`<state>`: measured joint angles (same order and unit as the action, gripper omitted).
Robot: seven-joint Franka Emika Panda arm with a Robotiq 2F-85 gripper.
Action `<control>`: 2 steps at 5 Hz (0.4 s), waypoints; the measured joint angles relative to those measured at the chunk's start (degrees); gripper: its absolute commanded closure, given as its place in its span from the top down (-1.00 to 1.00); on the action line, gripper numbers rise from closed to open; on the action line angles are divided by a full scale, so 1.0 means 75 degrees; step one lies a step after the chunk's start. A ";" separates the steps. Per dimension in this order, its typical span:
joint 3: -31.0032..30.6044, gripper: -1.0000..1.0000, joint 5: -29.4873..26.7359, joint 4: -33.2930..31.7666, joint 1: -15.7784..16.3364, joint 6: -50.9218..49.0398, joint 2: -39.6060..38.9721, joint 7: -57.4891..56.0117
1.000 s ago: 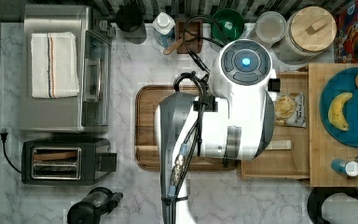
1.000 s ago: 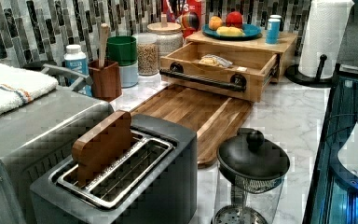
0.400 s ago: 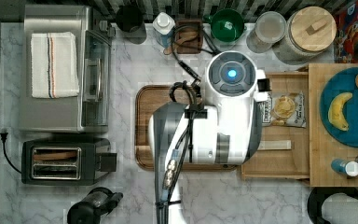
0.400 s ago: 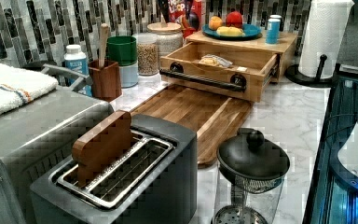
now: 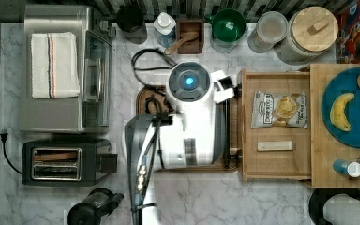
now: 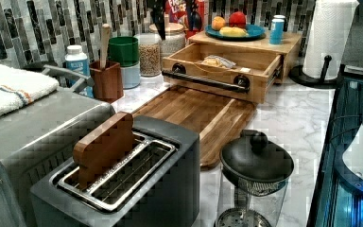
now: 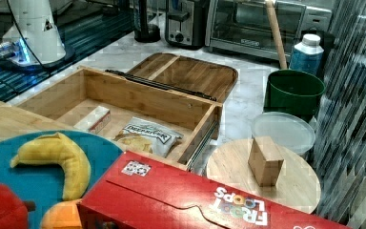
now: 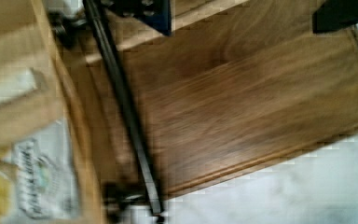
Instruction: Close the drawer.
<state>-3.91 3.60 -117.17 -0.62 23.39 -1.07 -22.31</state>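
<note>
The light-wood drawer stands pulled out from under the wooden top, with a chip bag and a small pale bar inside. Its long black bar handle faces the walnut tray. The drawer and handle show in the left view, and the drawer in the right view. My arm hovers over the tray, just on the top view's left of the handle. In the wrist view my gripper is open, its fingers above the tray beside the handle, touching nothing.
The dark walnut tray lies under my arm. A toaster oven and toaster stand at the top view's left. Jars, a green cup and a utensil holder line the back wall. A blue fruit plate rests on the wooden top.
My arm has moved toward the top view's left, from above the drawer's front edge to above the walnut tray. The drawer has stayed open.
</note>
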 measured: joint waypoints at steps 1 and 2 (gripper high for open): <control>-0.0346 1.00 -0.0610 -0.0448 0.0058 0.0140 0.0002 -0.1050; -0.0630 -1.00 -0.0434 -0.0895 0.0074 0.0694 -0.0002 -0.1636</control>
<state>-8.63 0.34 -123.88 -0.06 28.59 -1.08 -34.58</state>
